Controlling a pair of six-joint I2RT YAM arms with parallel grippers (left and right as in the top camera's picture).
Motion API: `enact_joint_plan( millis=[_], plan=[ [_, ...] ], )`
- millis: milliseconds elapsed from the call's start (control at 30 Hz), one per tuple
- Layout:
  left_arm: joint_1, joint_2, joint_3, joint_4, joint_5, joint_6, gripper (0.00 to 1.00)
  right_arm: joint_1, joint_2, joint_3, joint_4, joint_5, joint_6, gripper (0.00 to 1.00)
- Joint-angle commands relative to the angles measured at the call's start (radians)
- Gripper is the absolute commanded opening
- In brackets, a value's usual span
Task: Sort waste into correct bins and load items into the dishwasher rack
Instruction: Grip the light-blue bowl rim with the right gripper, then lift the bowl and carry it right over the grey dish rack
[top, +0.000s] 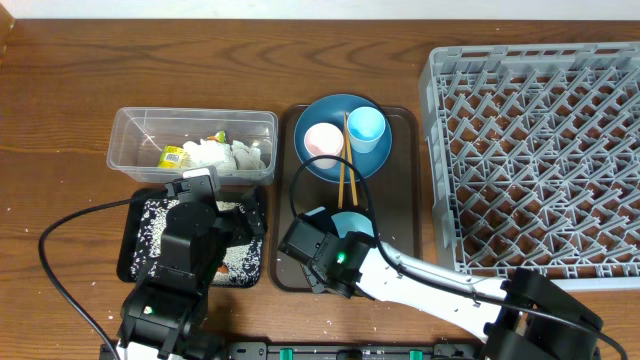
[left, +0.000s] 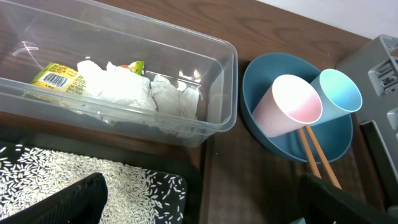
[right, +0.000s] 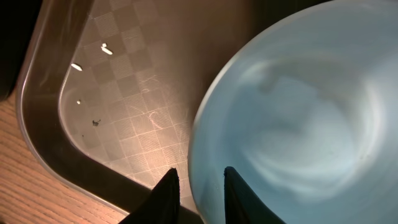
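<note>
**Right claw** (right: 198, 186): fingers drawn to a narrow gap astride the left rim of the light blue bowl (right: 298, 106), one outside and one inside, a pinch on the rim.

The bowl sits at the near end of the brown serving tray (right: 124, 93). A band of bare tray floor separates it from the tray's rounded corner wall; beyond that wall lies the counter (right: 25, 199).

Farther up the same tray, the dark blue plate (top: 320, 168) carries the white cup with pink inside (top: 322, 140) and the light blue cup (top: 367, 127), side by side. The wooden chopsticks (top: 345, 175) run from the plate toward the bowl.

The dishwasher rack (top: 540, 150) stands to the right (its far side cut by the frame), a strip of bare counter between it and the tray.

**Left claw** (left: 202, 193): jaws wide, nothing held. It hangs over the black tray (top: 127, 240) of rice grains (left: 74, 171), just short of the clear tub (left: 217, 81) holding the tissue (left: 124, 87) and wrapper (left: 56, 76).
</note>
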Motion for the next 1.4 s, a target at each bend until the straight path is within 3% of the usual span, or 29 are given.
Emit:
enact_joint_plan(
  millis=[0, 333, 567, 667, 1067, 1367],
  plan=[
    [0.004, 0.004, 0.013, 0.002, -0.013, 0.009, 0.98, 0.014, 0.013, -0.009, 0.000, 0.007, 0.014, 0.23],
    [0.004, 0.004, 0.013, 0.002, -0.013, 0.009, 0.98, 0.014, 0.045, -0.014, 0.001, 0.011, 0.014, 0.20],
    [0.004, 0.004, 0.013, 0.002, -0.013, 0.009, 0.98, 0.014, 0.052, -0.013, 0.003, 0.010, 0.014, 0.13],
    [0.004, 0.004, 0.013, 0.002, -0.013, 0.009, 0.98, 0.014, 0.051, -0.013, 0.003, -0.003, 0.014, 0.01],
    [0.004, 0.004, 0.013, 0.002, -0.013, 0.009, 0.98, 0.014, 0.037, 0.029, 0.006, -0.172, 0.008, 0.01],
    [0.004, 0.004, 0.013, 0.002, -0.013, 0.009, 0.98, 0.014, -0.083, 0.092, 0.002, -0.254, -0.020, 0.01]
  ],
)
